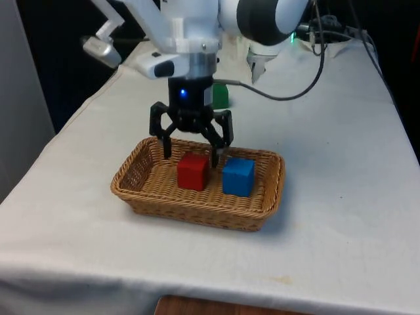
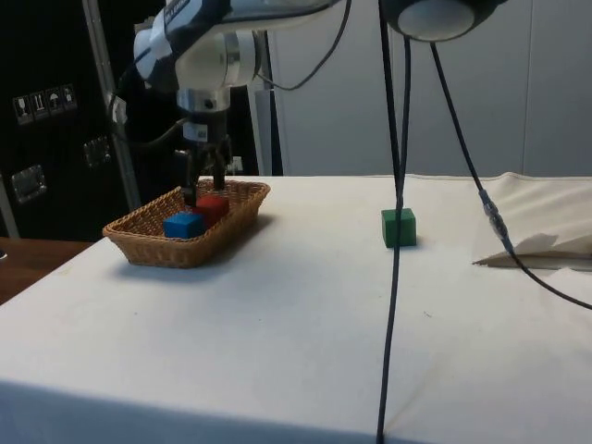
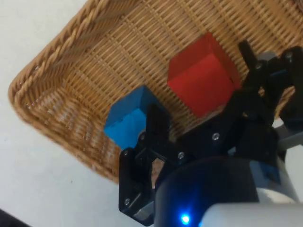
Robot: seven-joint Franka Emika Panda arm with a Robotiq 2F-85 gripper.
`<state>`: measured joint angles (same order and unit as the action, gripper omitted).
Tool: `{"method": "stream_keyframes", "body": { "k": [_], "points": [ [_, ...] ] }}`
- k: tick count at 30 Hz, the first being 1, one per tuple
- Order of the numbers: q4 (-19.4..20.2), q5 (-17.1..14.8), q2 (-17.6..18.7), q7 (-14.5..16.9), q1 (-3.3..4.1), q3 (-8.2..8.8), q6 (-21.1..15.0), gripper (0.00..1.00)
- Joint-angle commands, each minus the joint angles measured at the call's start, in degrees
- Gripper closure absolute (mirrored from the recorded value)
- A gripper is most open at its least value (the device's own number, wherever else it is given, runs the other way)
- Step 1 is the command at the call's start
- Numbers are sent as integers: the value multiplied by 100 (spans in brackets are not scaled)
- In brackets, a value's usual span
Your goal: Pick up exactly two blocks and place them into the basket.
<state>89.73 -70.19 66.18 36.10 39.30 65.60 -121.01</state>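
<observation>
A: Any brand or writing we can read?

B: On the dark cabinet (image 2: 42,102) in the side view we see a row of small white pictogram stickers, but we cannot make out what they say. The blocks and the basket carry no lettering that we can read.

A: And the surface and the room?

B: A white cloth (image 1: 341,197) covers the table, creased toward its far end. Black curtains (image 1: 59,52) hang behind the robot in the front view; in the side view we see pale wall panels (image 2: 555,83) beyond the table. A black cable (image 2: 396,277) hangs down across the side view, and a second one trails over the cloth.

A: Where do the task's things sit?

B: The wicker basket (image 1: 131,190) stands on the cloth. Inside it, the red block (image 1: 193,171) and the blue block (image 1: 237,176) lie just beside each other; in the front view the blue one is at three o'clock of the red. The green block (image 2: 399,227) rests on the cloth well apart from the basket, at about twelve o'clock of it in the front view.

A: The gripper?

B: The gripper (image 1: 191,152) hangs over the basket, above the red block. We see its fingers (image 3: 154,124) spread wide, one on either side of the red block, gripping nothing.
</observation>
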Motion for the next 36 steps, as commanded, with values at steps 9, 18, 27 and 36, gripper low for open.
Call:
{"method": "stream_keyframes", "body": {
  "k": [9, 18, 27, 36],
  "points": [
    [521, 355, -516, -126, 510, 223, 57, 0],
    [837, 848, -1043, -355, 882, 286, 34, 0],
    [917, 1180, -1324, -619, 1112, 258, 34, 0],
    [945, 1180, -1369, -716, 1255, 241, 57, 0]
  ]
}}
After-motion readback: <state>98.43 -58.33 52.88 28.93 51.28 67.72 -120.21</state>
